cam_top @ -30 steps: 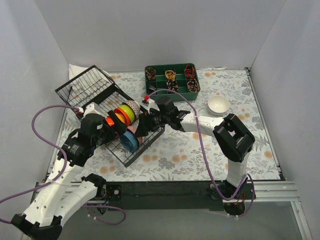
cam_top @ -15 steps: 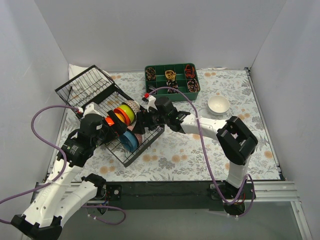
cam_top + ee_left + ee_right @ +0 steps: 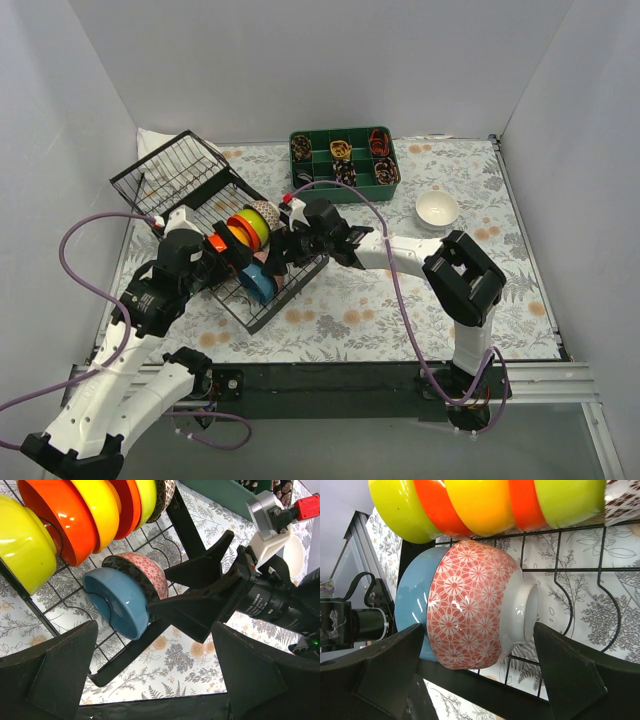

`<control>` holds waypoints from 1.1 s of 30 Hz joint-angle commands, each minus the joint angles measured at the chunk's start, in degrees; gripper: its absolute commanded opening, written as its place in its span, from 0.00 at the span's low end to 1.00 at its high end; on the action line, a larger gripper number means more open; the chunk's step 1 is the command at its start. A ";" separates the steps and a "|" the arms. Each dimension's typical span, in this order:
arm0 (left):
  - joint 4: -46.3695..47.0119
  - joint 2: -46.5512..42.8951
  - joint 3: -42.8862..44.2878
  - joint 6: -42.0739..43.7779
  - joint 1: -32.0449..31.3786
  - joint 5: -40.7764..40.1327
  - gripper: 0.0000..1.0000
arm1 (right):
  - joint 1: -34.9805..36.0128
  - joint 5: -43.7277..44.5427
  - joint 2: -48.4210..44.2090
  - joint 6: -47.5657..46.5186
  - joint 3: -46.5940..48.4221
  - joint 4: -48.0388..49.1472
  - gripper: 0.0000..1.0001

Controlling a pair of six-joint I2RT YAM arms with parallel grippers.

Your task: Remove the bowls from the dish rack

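The black wire dish rack [image 3: 195,190] holds bowls on edge: a row of lime, orange, yellow and red bowls [image 3: 247,229], and in front a blue bowl [image 3: 257,284] beside a pinkish mosaic bowl [image 3: 470,605]. My right gripper [image 3: 281,262] is open, its fingers either side of the mosaic bowl [image 3: 145,569], apart from it; in the right wrist view the right gripper [image 3: 480,677] has the blue bowl [image 3: 411,605] behind. My left gripper [image 3: 238,262] is open and empty just above the rack's near edge, with the blue bowl [image 3: 117,602] ahead of it. A white bowl [image 3: 437,209] sits on the table.
A green divided tray [image 3: 343,160] of small items stands at the back. The rack's tilted wire panel [image 3: 165,170] rises at the back left. The floral cloth [image 3: 400,300] covers the table. The right arm lies across the rack's right edge.
My right gripper has hardly moved and straddles the mosaic bowl. The left arm has hardly moved.
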 commanded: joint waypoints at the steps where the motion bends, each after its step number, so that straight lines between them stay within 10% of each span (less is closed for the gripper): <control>1: -1.32 -0.98 0.35 0.60 0.19 0.26 0.98 | 0.31 -1.44 1.64 0.22 2.23 1.08 0.98; 11: -1.32 -1.51 -0.09 0.96 0.19 0.62 0.98 | 0.39 -3.38 1.82 -0.39 2.67 0.99 0.72; 19: -0.53 -1.16 -0.26 1.31 0.19 0.88 0.98 | 1.01 -0.92 -1.17 -3.20 4.33 -1.64 0.10; 33: 1.49 -0.63 -0.79 1.48 0.27 1.23 0.98 | 2.33 9.98 -6.89 -8.30 6.36 -8.06 0.01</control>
